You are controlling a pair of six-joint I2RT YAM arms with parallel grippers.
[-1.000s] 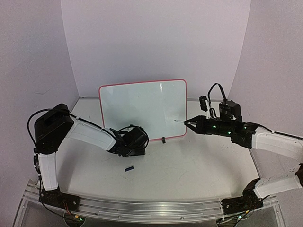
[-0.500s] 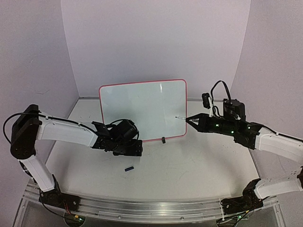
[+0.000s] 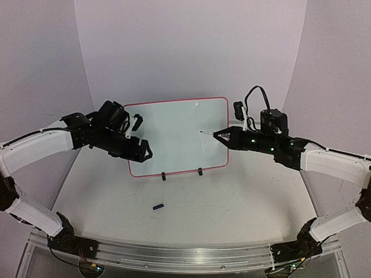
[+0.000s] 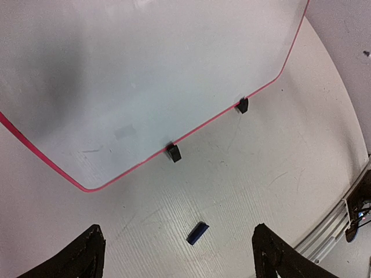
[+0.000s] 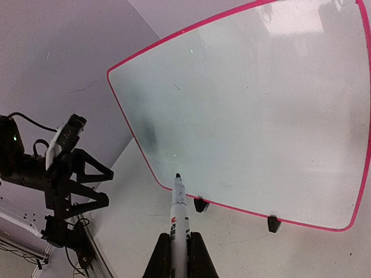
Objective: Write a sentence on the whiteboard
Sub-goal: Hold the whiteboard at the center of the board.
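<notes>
At mid-tabletop (image 3: 232, 197), towards the back wall: one whiteboard (image 3: 174, 136), white with a thin red rim and rounded corners, standing near upright on two small black feet (image 3: 164, 176). Its face is blank; only faint smudges show, so the sentence is not yet begun. Left pincer (image 3: 141, 138): jaws spread wide and holding nothing, raised at the board's left edge. From above both fingers lie over the lower left part of the board's face, merely hanging in front of it. Its own camera looks down on the board's lower corner and the tabletop in front of it. Right pincer (image 3: 223, 135): clamped tight on a white marker (image 5: 178, 202), which sticks straight out ahead with its dark tip bared and aimed at the board's face. From above the tip lies over the right half, and it looks just short of the surface, though contact cannot be ruled out. One small dark-blue piece (image 3: 157, 206), probably the marker's cap, lies loose on the tabletop in front of the board, well apart from both arms. Step in hand, as judged: bringing the pen up to a starting point while the free arm readies to steady the board. Next move calls for a light, square touch of the tip, high and far enough left to leave room for two lines, with the board held against tipping back.
</notes>
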